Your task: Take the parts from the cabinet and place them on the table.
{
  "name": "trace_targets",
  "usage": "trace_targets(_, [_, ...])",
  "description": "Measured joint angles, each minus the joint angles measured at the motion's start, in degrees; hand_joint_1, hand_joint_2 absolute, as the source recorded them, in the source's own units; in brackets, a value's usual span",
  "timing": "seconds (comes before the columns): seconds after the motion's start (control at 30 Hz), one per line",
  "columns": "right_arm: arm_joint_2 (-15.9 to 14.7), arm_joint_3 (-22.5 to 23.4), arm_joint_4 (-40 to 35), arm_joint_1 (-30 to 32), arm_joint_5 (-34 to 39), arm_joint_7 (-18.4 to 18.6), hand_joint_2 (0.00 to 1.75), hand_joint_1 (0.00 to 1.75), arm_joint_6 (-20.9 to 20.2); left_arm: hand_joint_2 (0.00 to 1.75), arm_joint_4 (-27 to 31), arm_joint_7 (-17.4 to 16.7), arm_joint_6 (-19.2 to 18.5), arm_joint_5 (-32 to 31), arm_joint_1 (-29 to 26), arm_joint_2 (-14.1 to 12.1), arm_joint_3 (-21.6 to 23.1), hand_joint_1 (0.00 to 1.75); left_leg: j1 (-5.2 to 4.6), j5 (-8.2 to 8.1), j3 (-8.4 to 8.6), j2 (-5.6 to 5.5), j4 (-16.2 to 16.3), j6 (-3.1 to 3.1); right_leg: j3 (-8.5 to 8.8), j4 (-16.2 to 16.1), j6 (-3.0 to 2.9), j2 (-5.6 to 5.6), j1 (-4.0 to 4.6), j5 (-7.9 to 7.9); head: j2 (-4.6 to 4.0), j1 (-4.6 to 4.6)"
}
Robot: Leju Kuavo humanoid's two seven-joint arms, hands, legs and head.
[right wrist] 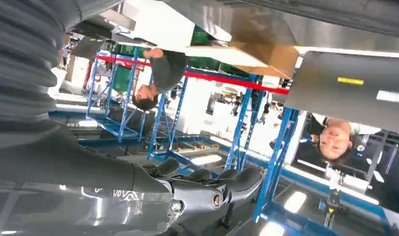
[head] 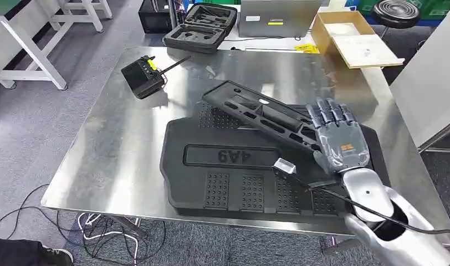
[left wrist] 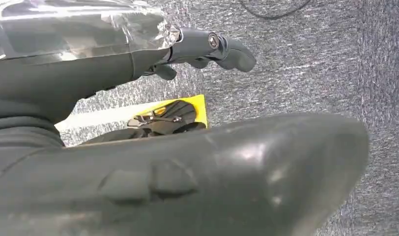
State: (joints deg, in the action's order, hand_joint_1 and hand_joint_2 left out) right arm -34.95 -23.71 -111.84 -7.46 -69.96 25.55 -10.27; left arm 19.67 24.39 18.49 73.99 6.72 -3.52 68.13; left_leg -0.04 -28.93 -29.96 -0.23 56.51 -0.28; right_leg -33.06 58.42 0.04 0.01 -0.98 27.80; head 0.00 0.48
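On the steel surface (head: 117, 144) lies a big black panel (head: 234, 177) marked 4A9, and across its far corner rests a long black slotted part (head: 256, 113). The right hand (head: 339, 141) lies flat on that part's near end — fingers (head: 328, 113) spread and straight, gripping nothing. The left hand (left wrist: 207, 49) hangs over grey carpet (left wrist: 335, 64), fingers loosely apart. A black remote (head: 142, 75) sits well apart, far left.

Bare steel table (head: 112, 149) left, black controller (head: 142, 76) — perhaps blocking — behind.
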Motion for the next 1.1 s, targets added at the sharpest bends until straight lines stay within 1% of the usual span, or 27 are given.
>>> trace_targets(0.03, [0.0,0.04,-0.24,0.0,0.2,0.04,1.75,0.0,-0.07,0.0,-0.07,0.0,0.0,0.0,0.0,0.0,-0.11,0.0,0.0,0.0,0.0,0.0,0.0,0.0,0.0,0.0,0.0,0.0,0.0,0.0,-0.02,0.0])
trace_targets(0.13, [-0.11,0.59,-1.56,0.09,8.49,1.99,1.75,0.0,-3.11,0.0,-0.26,0.0,-0.74,-0.09,0.0,0.0,-0.37,0.0,-0.02,0.0,-0.01,0.0,0.01,0.0,-0.01,-0.01,0.0,0.0,-0.02,0.0,0.0,0.0])
trace_targets(0.2, [-0.2,1.2,-2.76,0.07,12.05,3.55,1.75,0.0,-5.12,0.0,-0.35,0.0,-1.12,-0.13,0.0,0.0,-0.37,0.0,-0.01,0.0,0.01,0.0,0.01,0.0,0.0,-0.02,0.0,0.0,-0.01,0.0,0.0,-0.02])
trace_targets(0.33, [-1.46,2.36,-6.27,0.87,28.51,11.84,1.75,0.0,-13.7,0.0,-0.42,-0.7,-2.32,-0.72,-0.05,0.0,-0.39,0.0,-0.01,-0.01,-0.01,0.0,0.0,0.01,-0.01,-0.03,0.0,0.0,-0.01,0.01,0.0,-0.04])
trace_targets(0.37, [-1.84,2.36,-7.02,1.1,30.8,13.25,1.75,0.0,-15.0,0.0,-0.44,-0.9,-2.45,-0.85,-0.02,0.0,-0.39,0.0,-0.01,-0.02,0.0,0.0,0.0,0.02,0.0,-0.03,0.0,0.01,-0.01,0.0,0.0,-0.07])
trace_targets(0.43, [-2.19,2.49,-8.33,1.45,33.77,13.75,1.75,0.0,-18.17,0.0,-0.5,-1.36,-2.45,-1.18,-0.01,0.0,-0.39,0.0,0.0,-0.02,0.01,0.01,0.0,0.03,0.0,-0.03,0.0,0.03,0.0,0.01,0.0,-0.07])
trace_targets(0.5, [-2.16,2.4,-9.53,2.0,36.09,13.77,1.75,0.0,-18.99,0.0,-0.5,-1.6,-2.4,-1.31,-0.01,0.0,-0.39,0.0,-0.01,-0.02,-0.01,0.0,0.0,0.03,0.0,-0.03,0.01,0.01,-0.01,0.01,0.0,-0.07])
trace_targets(0.57, [-2.16,2.32,-10.39,1.98,37.18,13.77,1.75,0.0,-18.31,0.0,-0.5,-1.75,-2.05,-1.42,-0.01,0.0,-0.39,0.0,0.0,-0.02,-0.01,0.0,0.0,0.03,0.02,-0.04,0.01,0.02,0.0,0.01,0.0,-0.04])
trace_targets(0.6, [-2.19,2.23,-10.76,1.95,37.55,13.68,1.75,0.0,-17.11,0.0,-0.5,-1.81,-1.81,-1.44,-0.01,0.0,-0.39,0.0,0.0,-0.02,-0.01,0.0,0.0,0.03,0.04,-0.03,0.01,0.02,0.0,0.01,0.0,-0.04])
trace_targets(0.67, [-2.23,1.81,-11.5,1.54,37.42,12.21,1.75,0.0,-11.53,0.0,-0.5,-1.81,-1.22,-1.49,-0.01,0.0,-0.39,0.0,0.0,-0.02,-0.01,0.01,0.0,0.03,0.03,-0.03,0.01,0.02,0.0,0.01,0.0,-0.07])
trace_targets(0.7, [-2.38,1.6,-11.78,1.24,35.45,10.09,1.75,0.0,-6.47,0.0,-0.5,-1.79,-0.96,-1.53,0.0,0.0,-0.39,0.0,0.0,-0.02,0.04,0.01,0.0,0.03,0.03,-0.04,0.01,0.03,0.0,0.01,0.0,-0.07])
trace_targets(0.73, [-2.43,1.57,-11.87,1.41,32.09,7.18,1.75,0.0,-1.55,0.0,-0.5,-1.66,-0.68,-1.77,0.01,0.0,-0.39,0.0,0.0,-0.02,0.05,0.01,0.0,0.02,0.04,-0.04,0.01,0.02,0.01,0.01,0.0,-0.07])
trace_targets(0.77, [-2.21,2.01,-11.94,2.16,27.37,4.12,1.75,0.0,4.68,0.0,-0.5,-1.42,-0.37,-2.12,0.01,0.04,-0.39,0.0,0.0,-0.02,0.04,-0.01,0.0,0.02,0.06,-0.05,0.01,-0.01,0.01,0.02,0.0,-0.04])
trace_targets(0.8, [-1.62,3.38,-12.0,3.18,23.01,1.39,1.75,0.0,10.82,0.0,-0.5,-1.27,-0.09,-2.56,-0.03,0.09,-0.39,0.0,0.01,-0.02,0.05,-0.05,0.0,0.02,0.1,-0.06,0.02,-0.04,0.02,0.02,0.0,-0.07])
trace_targets(0.87, [-0.22,5.91,-12.18,5.18,17.82,-1.8,1.75,0.0,19.16,0.0,-0.5,-1.07,0.15,-3.17,-0.04,0.11,-0.39,0.0,0.02,-0.02,0.04,-0.06,0.0,0.03,0.11,-0.08,0.02,-0.05,0.04,0.03,0.0,-0.04])
trace_targets(0.93, [1.29,8.38,-12.51,7.83,12.58,-5.1,1.75,0.0,29.61,0.0,-0.5,-0.92,0.33,-3.89,0.01,0.13,-0.39,0.0,0.03,-0.06,0.05,-0.06,0.0,0.02,0.13,-0.1,0.03,-0.05,0.04,0.04,0.0,-0.04])
trace_targets(0.97, [2.14,9.35,-12.75,9.01,10.61,-6.51,1.75,0.0,34.11,0.0,-0.5,-0.87,0.42,-4.13,-0.02,0.15,-0.39,0.0,0.05,-0.1,0.06,-0.05,-0.01,-0.01,0.13,-0.1,0.02,-0.03,0.06,0.06,0.0,-0.02])
trace_targets(1.1, [5.21,11.56,-12.94,11.22,4.26,-9.38,1.75,0.0,47.62,0.0,-0.5,-0.98,0.96,-4.79,0.04,0.22,-0.39,0.0,0.05,-0.15,0.08,0.01,-0.01,-0.03,0.14,-0.11,0.02,0.04,0.06,0.07,0.0,-0.04])
